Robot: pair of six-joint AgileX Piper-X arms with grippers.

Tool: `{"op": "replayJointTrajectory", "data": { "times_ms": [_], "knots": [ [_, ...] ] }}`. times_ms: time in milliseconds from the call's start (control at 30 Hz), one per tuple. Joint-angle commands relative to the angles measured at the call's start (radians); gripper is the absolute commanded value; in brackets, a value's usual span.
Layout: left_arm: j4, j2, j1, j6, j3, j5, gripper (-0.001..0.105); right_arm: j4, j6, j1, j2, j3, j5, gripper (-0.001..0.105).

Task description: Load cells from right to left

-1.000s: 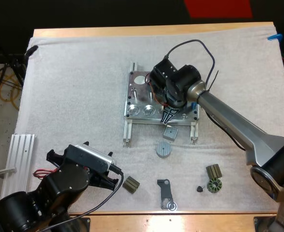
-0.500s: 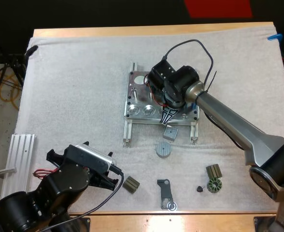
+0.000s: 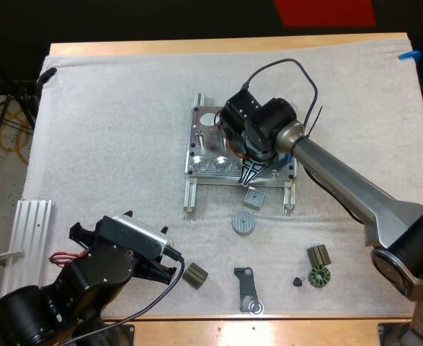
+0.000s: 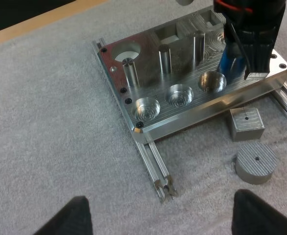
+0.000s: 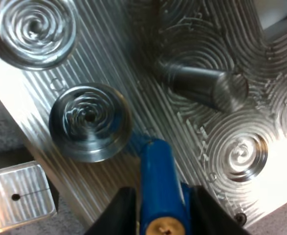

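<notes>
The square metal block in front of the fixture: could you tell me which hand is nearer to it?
Right. The right hand, shut on a blue cylinder, hangs over the fixture just behind the block; the left hand is open, far off toward the near left.

fixture (image 4: 148,85): silver, spiral-milled | cylinder (image 5: 158,176): blue | mat (image 3: 110,108): white | round block (image 4: 253,161): grey, ribbed

Metal fixture (image 3: 205,154) mid-mat, right end effector (image 3: 250,174) over it
</notes>
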Motion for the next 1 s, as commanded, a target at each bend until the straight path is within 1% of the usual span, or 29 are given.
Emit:
{"op": "replayJointTrajectory", "data": {
  "times_ms": [0, 367, 600, 800, 967],
  "knots": [
    [-0.008, 0.0, 0.0, -0.002, 0.002, -0.005, 0.06, -0.012, 0.004, 0.001, 0.004, 0.0, -0.003, 0.036],
    [-0.008, 0.0, 0.0, -0.002, 0.002, -0.005, 0.06, -0.06, 0.008, 0.001, -0.078, 0.0, -0.003, 0.036],
    [-0.008, 0.0, 0.0, -0.002, 0.002, 0.004, 0.06, -0.064, 0.008, 0.001, -0.126, 0.0, -0.003, 0.036],
    [-0.008, 0.0, 0.0, -0.002, 0.002, 0.03, 0.06, -0.06, 0.008, 0.001, -0.131, 0.002, -0.003, 0.036],
    [-0.008, 0.0, 0.0, -0.002, 0.002, 0.032, 0.06, -0.062, 0.008, 0.001, -0.124, 0.003, -0.003, 0.036]
  ]
}}
